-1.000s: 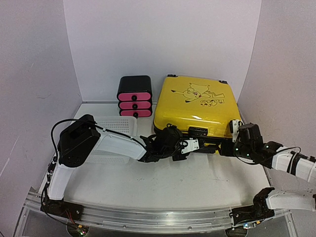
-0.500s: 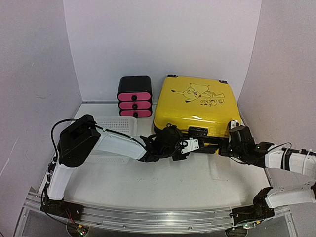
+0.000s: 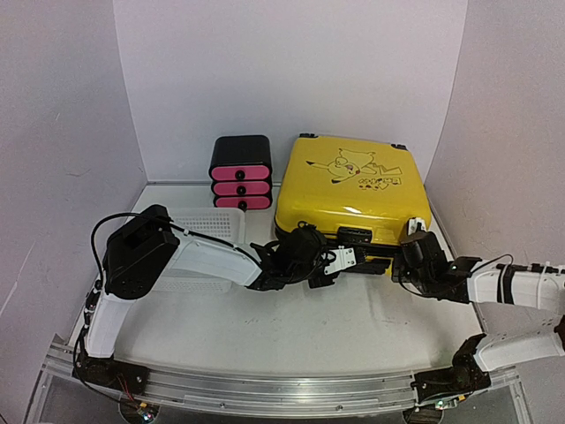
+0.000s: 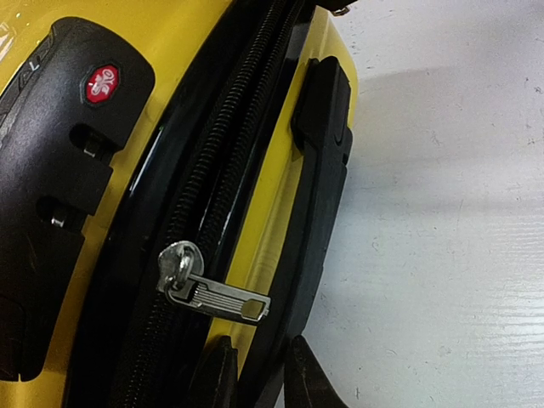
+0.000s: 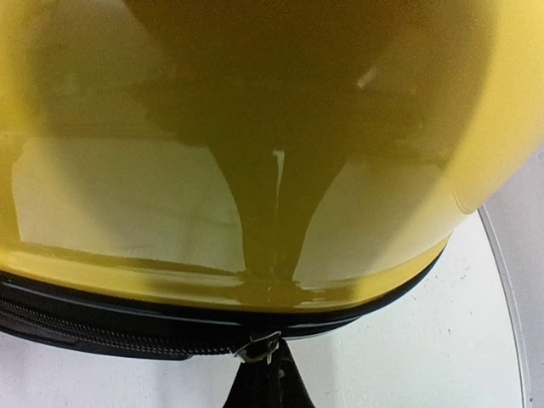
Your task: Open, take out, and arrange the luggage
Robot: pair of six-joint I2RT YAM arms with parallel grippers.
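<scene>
Lying flat — luggage, handle nearward

Glossy yellow luggage shell fills frame, black zipper band along bottom edge; right gripper jaws pinched together at silver zipper pull; white counter below.

Luggage right of drawer box; basket before box

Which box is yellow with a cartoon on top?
The luggage at the back right. The drawer box beside it is black and pink, and the mesh basket is white.
</scene>
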